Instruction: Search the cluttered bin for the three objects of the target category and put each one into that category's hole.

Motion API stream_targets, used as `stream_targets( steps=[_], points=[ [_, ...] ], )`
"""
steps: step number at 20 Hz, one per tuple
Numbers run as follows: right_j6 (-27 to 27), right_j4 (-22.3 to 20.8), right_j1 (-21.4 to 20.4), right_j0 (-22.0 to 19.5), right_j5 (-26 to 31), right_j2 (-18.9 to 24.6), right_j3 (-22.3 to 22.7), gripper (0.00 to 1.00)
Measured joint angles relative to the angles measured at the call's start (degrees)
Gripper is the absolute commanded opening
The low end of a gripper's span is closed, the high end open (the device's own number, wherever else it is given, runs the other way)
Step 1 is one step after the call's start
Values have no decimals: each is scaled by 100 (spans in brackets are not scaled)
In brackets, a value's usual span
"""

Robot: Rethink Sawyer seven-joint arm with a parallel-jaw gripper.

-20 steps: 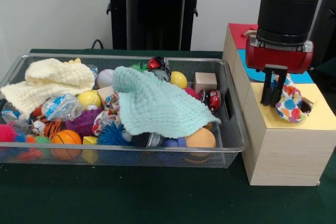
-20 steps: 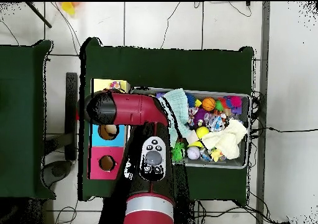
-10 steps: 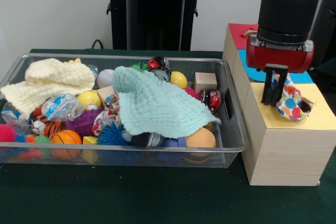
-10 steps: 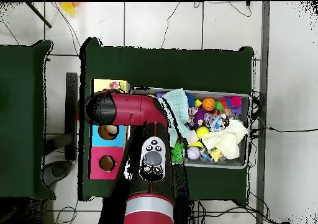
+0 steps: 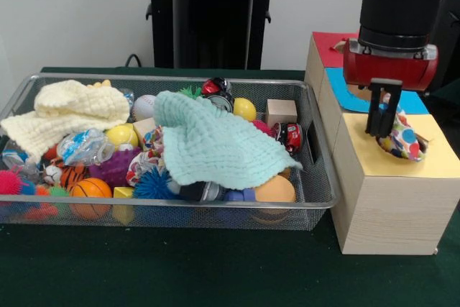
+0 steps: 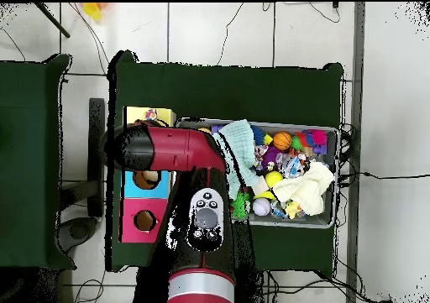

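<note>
A white cloth with coloured dots [image 5: 404,143] lies bunched on the yellow top of the wooden box [image 5: 370,162], covering most of its hole. My gripper [image 5: 382,133] hangs straight down over the cloth's left part, shut on a fold of it. In the mesh bin [image 5: 316,203] a mint green cloth [image 5: 215,145] is spread over the toys on the right. A cream cloth [image 5: 68,109] lies at the far left. In the overhead view the arm [image 6: 172,148] hides the gripper, and only a corner of the yellow box [image 6: 159,112] shows.
The bin holds several balls, spiky toys, a wooden cube [image 5: 280,111] and a small red toy [image 5: 291,136]. Behind the yellow box are a blue section [image 5: 345,98] and a red section [image 5: 329,42]. Their holes [image 6: 144,180] [image 6: 144,222] show from overhead.
The gripper has risen a little and shifted right along the yellow box. The dotted cloth went with it and now covers most of the hole that showed at its right.
</note>
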Motion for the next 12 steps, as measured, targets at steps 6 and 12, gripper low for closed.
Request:
stream_targets(
  steps=[6,12],
  points=[
    [0,24,-59,-1,0,15,19,0],
    [0,25,-9,-1,0,20,19,0]
  ],
)
